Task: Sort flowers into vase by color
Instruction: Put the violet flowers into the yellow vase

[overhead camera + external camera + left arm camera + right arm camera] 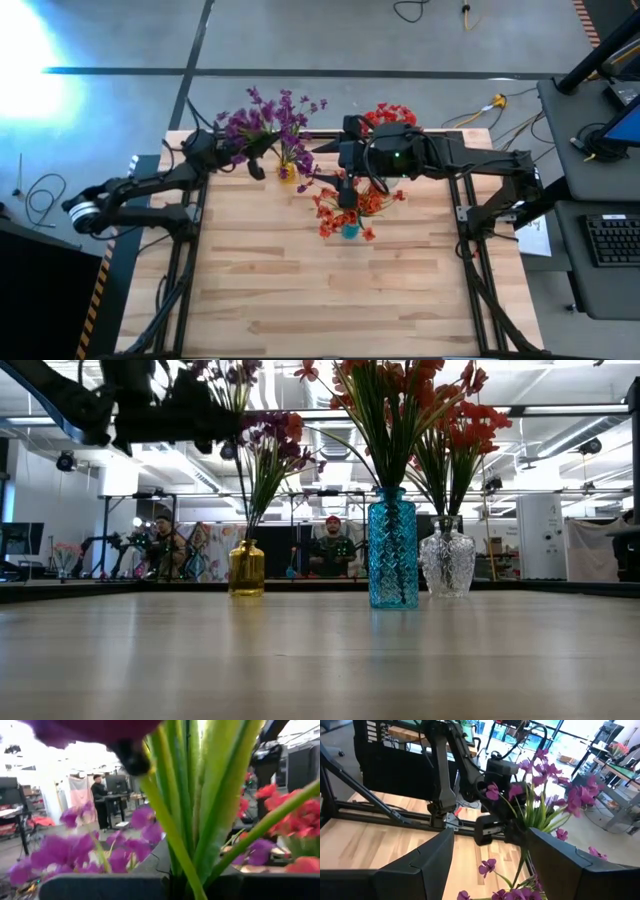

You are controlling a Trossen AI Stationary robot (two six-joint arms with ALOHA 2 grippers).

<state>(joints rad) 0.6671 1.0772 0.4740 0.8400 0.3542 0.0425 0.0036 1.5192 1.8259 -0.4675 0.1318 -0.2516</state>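
My left gripper [257, 167] reaches in from the table's left and is shut on purple flowers [270, 120], close to a yellow vase [246, 568] at the table's far side. More purple flowers [270, 440] stand in that vase. Red flowers [385, 400] stand in a blue vase [392, 550], and more red ones in a clear vase [447, 562]. My right gripper [490, 865] hangs open high over the blue vase, pointing toward the left arm, with nothing between its fingers. My left gripper pinches a bunch of thin green stems [175, 855] of the purple flowers between its two fingers, below the blossoms. The fingers lie about level, coming from the table's left, across the stems. The stems rise upright from the hold; their lower ends are hidden.
The three vases stand close together in the table's far middle. The near half of the wooden table [330, 300] is bare board. People sit at workbenches in the room beyond the far edge [330, 550].
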